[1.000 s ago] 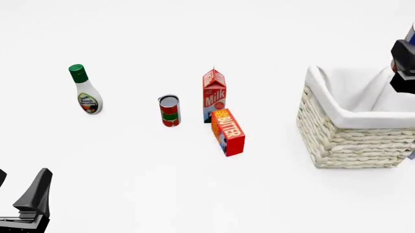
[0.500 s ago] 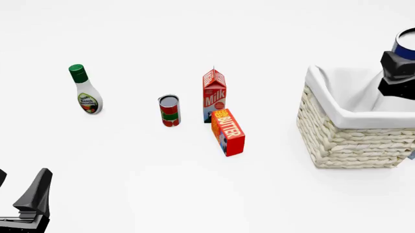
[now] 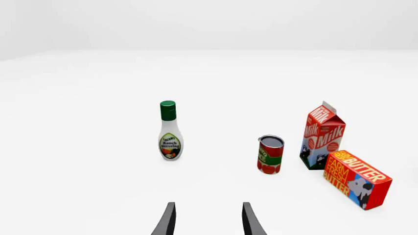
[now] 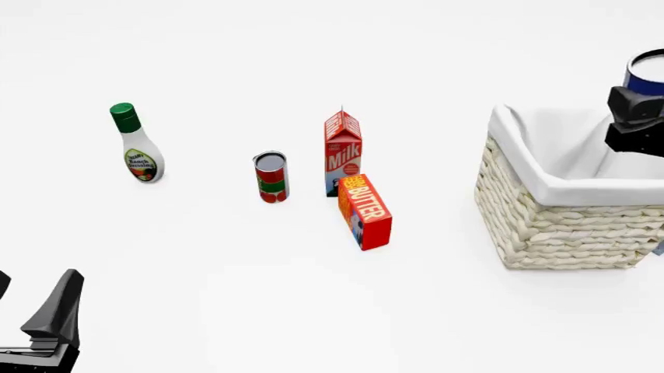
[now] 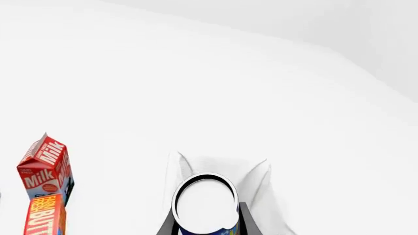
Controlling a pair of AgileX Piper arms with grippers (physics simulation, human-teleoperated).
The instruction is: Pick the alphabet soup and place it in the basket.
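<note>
Right tool (image 5: 203, 226) grips the alphabet soup (image 5: 204, 201), its white top showing, bottom centre. Basket (image 5: 261, 181) lining lies behind it. Milk carton (image 5: 44, 166) and butter box (image 5: 46, 215) stand lower left.

2 cylindrical cans: 1 blue-labelled alphabet soup can with a silver-white top (image 4: 649, 70) and 1 red-and-green labelled can (image 4: 270, 177). 1 square cream wicker basket with white cloth lining (image 4: 565, 214). 1 white dressing bottle with a green cap (image 4: 136, 143). 1 red milk carton (image 4: 343, 149). 1 red-and-orange butter box (image 4: 365, 210). 2 black grippers: left (image 4: 47, 322), right (image 4: 635, 116).
</note>
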